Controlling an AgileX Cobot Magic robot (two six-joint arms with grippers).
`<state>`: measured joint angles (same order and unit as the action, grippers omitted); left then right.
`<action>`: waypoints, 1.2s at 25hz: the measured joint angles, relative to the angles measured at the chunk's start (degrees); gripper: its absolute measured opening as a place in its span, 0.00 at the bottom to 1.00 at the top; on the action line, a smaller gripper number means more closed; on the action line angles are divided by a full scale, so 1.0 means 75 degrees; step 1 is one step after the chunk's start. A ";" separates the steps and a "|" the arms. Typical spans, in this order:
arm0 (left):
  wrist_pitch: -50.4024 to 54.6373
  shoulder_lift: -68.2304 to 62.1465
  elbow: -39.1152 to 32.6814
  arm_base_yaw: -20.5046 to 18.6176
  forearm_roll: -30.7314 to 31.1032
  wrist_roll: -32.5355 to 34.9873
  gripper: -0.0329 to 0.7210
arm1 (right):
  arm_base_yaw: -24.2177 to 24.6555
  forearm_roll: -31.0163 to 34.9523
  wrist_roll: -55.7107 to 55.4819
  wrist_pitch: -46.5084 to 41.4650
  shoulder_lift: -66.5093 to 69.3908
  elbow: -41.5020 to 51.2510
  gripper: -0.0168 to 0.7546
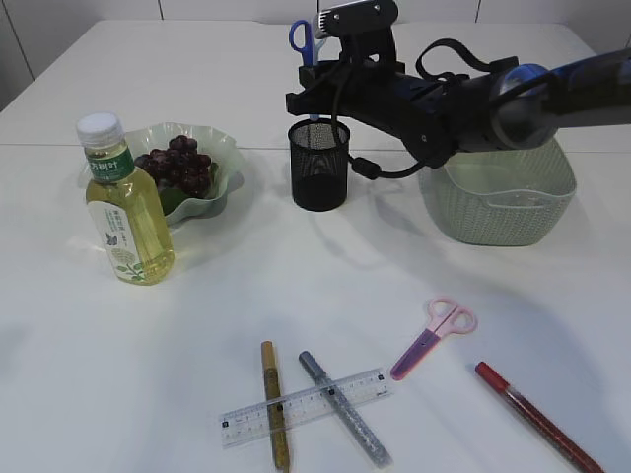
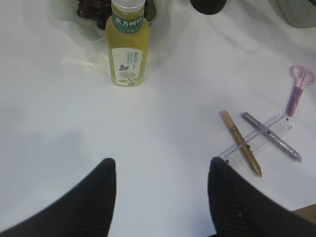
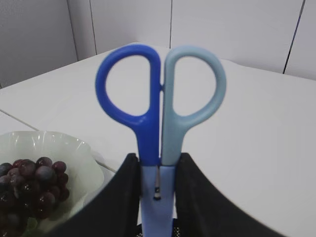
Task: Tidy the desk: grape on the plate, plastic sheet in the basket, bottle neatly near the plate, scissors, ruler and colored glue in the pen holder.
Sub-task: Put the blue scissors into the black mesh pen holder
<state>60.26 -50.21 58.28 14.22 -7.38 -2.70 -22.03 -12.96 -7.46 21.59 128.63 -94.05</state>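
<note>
Scissors (image 3: 160,106) with blue handles sit clamped in my right hand (image 1: 315,79), handles up, blade end hanging directly above the black mesh pen holder (image 1: 319,165). This is the scissors step, and I judge it nearly finished: my next move is to lower straight down until the blades are inside the rim, then let the fingers part.

My left hand (image 2: 160,190) hovers over bare worktop (image 1: 296,266), fingers apart, holding nothing.

Grapes (image 1: 179,166) already lie on the green plate (image 1: 225,158) at nine o'clock from the holder, with the tea bottle (image 1: 126,202) upright just beside it. The green basket (image 1: 498,202) stands at three o'clock. Toward six o'clock, the clear ruler (image 1: 306,406) lies under two crossed glue pens (image 1: 345,409), with small pink scissors (image 1: 434,337) and a red pen (image 1: 537,414) nearby, all awaiting pickup.
</note>
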 joint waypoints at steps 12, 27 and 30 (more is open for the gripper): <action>-0.0153 0.0000 0.0000 0.0000 0.0017 0.0000 0.62 | 0.0043 0.0013 0.0031 -0.0232 0.0255 -0.0117 0.26; -0.0159 0.0000 0.0000 0.0000 0.0017 0.0000 0.62 | 0.0043 0.0013 0.0031 -0.0634 0.0255 -0.0130 0.26; -0.0171 0.0000 0.0000 0.0000 0.0017 0.0000 0.62 | 0.0043 0.0013 0.0031 -0.0743 0.0255 -0.0130 0.27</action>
<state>58.98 -50.21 58.28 14.22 -7.25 -2.70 -21.71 -12.86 -7.23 16.01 130.54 -95.02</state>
